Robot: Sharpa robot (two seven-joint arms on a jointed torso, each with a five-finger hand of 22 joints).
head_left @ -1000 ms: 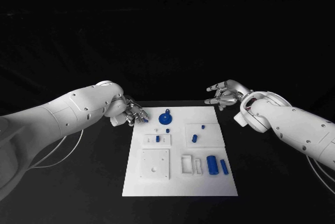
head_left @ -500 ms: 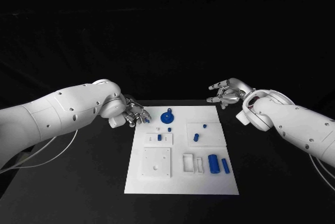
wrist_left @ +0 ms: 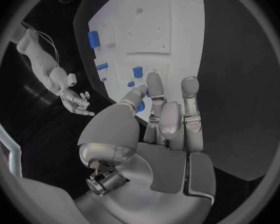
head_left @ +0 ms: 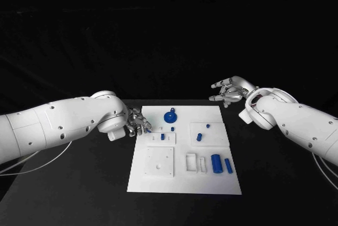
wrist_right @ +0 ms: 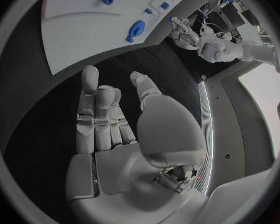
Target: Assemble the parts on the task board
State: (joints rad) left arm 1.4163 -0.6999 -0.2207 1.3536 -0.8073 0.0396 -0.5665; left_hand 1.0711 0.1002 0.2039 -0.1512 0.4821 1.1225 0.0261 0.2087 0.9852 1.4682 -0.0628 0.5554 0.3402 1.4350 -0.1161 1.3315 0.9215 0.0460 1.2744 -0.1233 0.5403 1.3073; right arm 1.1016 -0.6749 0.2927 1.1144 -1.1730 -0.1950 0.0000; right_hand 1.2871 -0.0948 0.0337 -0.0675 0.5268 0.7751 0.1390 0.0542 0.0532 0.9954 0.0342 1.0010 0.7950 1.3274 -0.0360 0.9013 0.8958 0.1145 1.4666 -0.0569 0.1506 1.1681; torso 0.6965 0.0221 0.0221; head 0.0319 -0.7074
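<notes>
Task board: white rectangular plate lying flat mid-table, long side running from 6 to 12 o'clock in the head view; raised white square panels and small slotted white blocks sit on it.
Table: black tabletop showing as bare dark surface on every side of the board, widest at 3 and 9 o'clock.
Left arm: white arm coming in from 9 o'clock and ending just beside the board's left edge.
Right arm: white arm coming in from 3 o'clock, standing apart from the board's right edge.
Left hand: silver hand at the board's far-left corner, fingers curled in and nearly closed over the board's edge, a little blue peg in them.
Right hand: silver hand beyond the board's far-right corner at about 1 o'clock, above the black table, fingers loosely spread, holding nothing.
Round part: blue disc-shaped piece with a small knob near the board's far edge, between the two hands and closer to the left one.
Cylinders: two blue upright-lying cylinders side by side at the board's right, about 4 o'clock.
Small parts: little blue pegs scattered mid-board; one is held in the left hand's fingertips.
Writing: none legible on the board or the parts.
</notes>
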